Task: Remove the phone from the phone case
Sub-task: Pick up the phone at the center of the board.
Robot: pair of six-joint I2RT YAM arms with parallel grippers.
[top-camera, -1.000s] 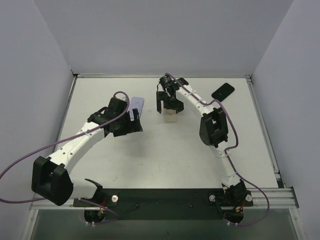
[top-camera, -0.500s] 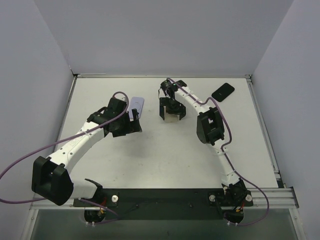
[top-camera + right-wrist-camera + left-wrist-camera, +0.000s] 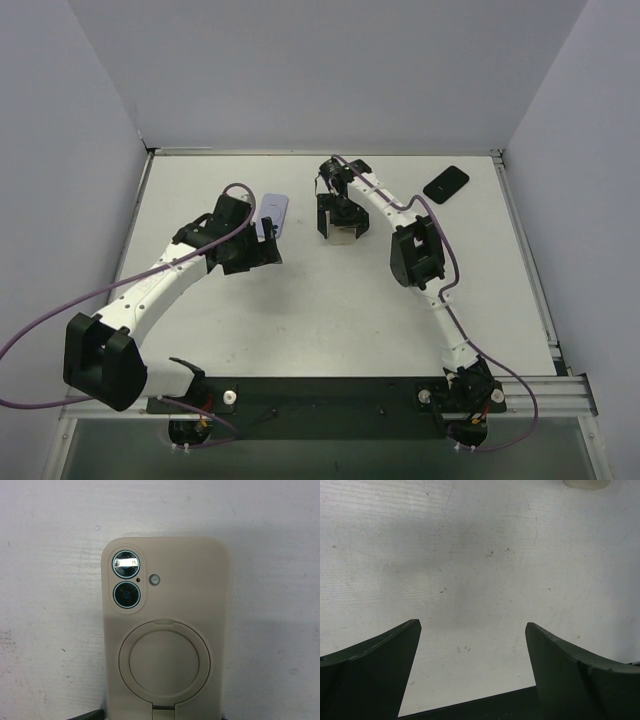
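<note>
Though scuffed, white table [image 3: 300, 300] between grey walls [image 3: 330, 70].

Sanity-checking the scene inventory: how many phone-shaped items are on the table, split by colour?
beige cased phone: 1
lavender slab: 1
black slab: 1
Total: 3

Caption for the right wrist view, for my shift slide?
Beige phone case lying back-up on the white table, ring stand folded flat, phone's twin lenses visible in its cutout.
</note>
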